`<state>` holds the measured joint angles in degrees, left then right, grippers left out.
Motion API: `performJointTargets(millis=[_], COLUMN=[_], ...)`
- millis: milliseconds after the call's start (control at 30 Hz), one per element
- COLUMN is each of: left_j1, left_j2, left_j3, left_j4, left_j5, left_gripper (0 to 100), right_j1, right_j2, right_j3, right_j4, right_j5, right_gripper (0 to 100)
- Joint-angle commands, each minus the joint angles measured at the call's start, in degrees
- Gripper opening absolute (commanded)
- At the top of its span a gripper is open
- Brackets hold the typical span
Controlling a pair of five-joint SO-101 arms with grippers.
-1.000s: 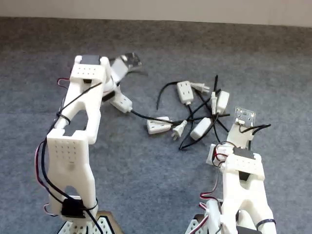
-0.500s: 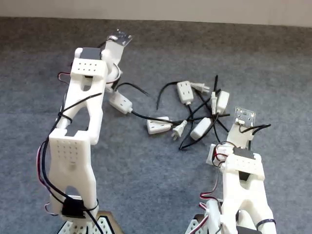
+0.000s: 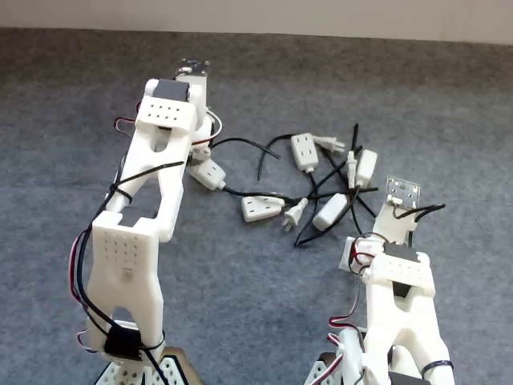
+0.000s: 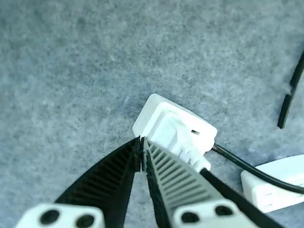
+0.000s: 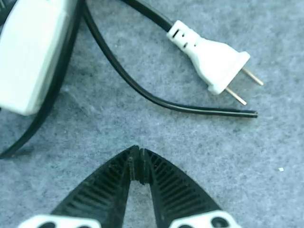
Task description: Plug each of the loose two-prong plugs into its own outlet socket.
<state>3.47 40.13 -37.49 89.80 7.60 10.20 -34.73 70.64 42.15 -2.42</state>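
My left gripper [image 4: 141, 145] is shut, with nothing between its fingers, and its tips rest against the edge of a white outlet block [image 4: 173, 129]. That block [image 3: 207, 172] lies beside the left arm [image 3: 168, 120] and trails a black cord. More white outlet blocks [image 3: 260, 208] [image 3: 304, 151] [image 3: 330, 211] and loose two-prong plugs [image 3: 295, 213] [image 3: 330, 144] lie tangled in black cords at the table's middle. My right gripper [image 5: 139, 164] is shut and empty, hanging a short way off a white two-prong plug [image 5: 209, 57] with bare prongs.
Grey carpet-like surface [image 3: 449, 120] all around. A second outlet block [image 4: 275, 183] lies close to the left gripper. A white block [image 5: 28, 52] and black cord loops [image 5: 142, 92] lie near the right gripper. The right arm [image 3: 397, 281] stands at the front right.
The left arm has swung right and its wrist has twisted partway round. The nearby outlet block and its cord have shifted slightly right. The right arm has not moved.
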Motion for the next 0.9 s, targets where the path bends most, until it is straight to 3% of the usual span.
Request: performJointTargets(millis=[0,267,500,767,867], left_j1=[0.13,-2.59,-1.8,5.41,6.46], left_j2=[-1.8,-1.45,-1.36,-1.54,-1.45], left_j3=[-1.71,-1.36,2.24,3.3,3.3], left_j4=[0.09,6.86,9.05,8.09,4.48], left_j5=[4.75,4.31,4.48,4.66,9.58], left_gripper=[4,20,21,21,21], right_j1=[0.48,0.48,0.48,0.48,0.48], right_j2=[-0.04,-0.04,-0.04,-0.04,-0.04], right_j3=[-0.48,-0.4,-0.4,-0.4,-0.4], right_j4=[-1.01,-1.01,-1.01,-1.01,-1.01], right_j5=[0.09,0.09,0.09,0.09,0.09], right_gripper=[0.9,0.9,0.9,0.9,0.9])
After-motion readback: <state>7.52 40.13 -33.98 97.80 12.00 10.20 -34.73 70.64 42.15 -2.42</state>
